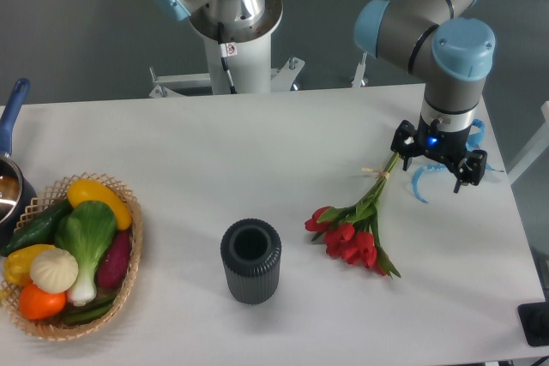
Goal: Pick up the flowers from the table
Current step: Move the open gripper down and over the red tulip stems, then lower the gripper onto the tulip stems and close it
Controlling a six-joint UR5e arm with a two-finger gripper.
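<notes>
Red tulip heads mark the flowers, which lie flat on the white table toward its right side, blooms pointing near and left, stems running up and to the right to a pale band. We see our gripper hanging just beyond the stem ends, close to a curly light-blue ribbon; its fingers look spread and hold nothing, though the view is too small for certainty.

We judge the bunch light and soft: petals and leaves would bruise or shed under a hard squeeze, and the thin stems may bend or slip apart. The tied band, where the stems are gathered, seems the soundest place to take hold, across the stems, with a gentle close. A grip near the stem tips could let the heavier heads droop.

To the left of the flowers stands a dark ribbed vase, open-topped and apparently empty. At the far left a wicker basket holds vegetables: yellow pepper, cucumber, pak choi, garlic, an orange fruit. A blue-handled pot shows at the edge.
</notes>
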